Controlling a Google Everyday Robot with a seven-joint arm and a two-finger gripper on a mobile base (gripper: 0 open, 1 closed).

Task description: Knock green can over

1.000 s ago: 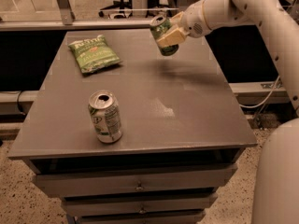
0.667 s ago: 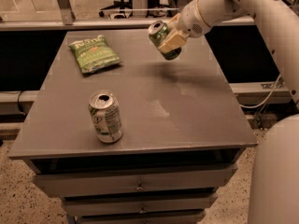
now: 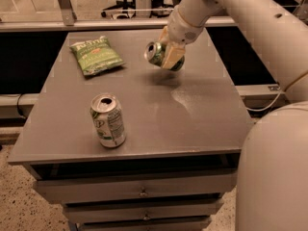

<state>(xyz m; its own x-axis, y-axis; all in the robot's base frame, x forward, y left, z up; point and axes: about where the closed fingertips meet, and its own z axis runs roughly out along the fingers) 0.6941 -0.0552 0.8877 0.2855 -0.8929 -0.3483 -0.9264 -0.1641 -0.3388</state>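
The green can (image 3: 156, 53) is tilted onto its side, its silver top facing left, held just above the grey table (image 3: 202, 124) at the back middle. My gripper (image 3: 169, 57) comes in from the upper right, and its yellowish fingers (image 3: 174, 56) are opening around the can's body. A shadow lies on the tabletop right under the can. The far end of the can sticks out to the right of the fingers.
A white-and-silver can with green marks (image 3: 108, 121) stands upright at the front left. A flat green chip bag (image 3: 95, 56) lies at the back left. My white body (image 3: 274, 177) fills the lower right. Drawers (image 3: 139, 191) sit under the tabletop.
My arm has moved left and slightly down over the table with the green can in its grip. The can has tipped further toward lying on its side.
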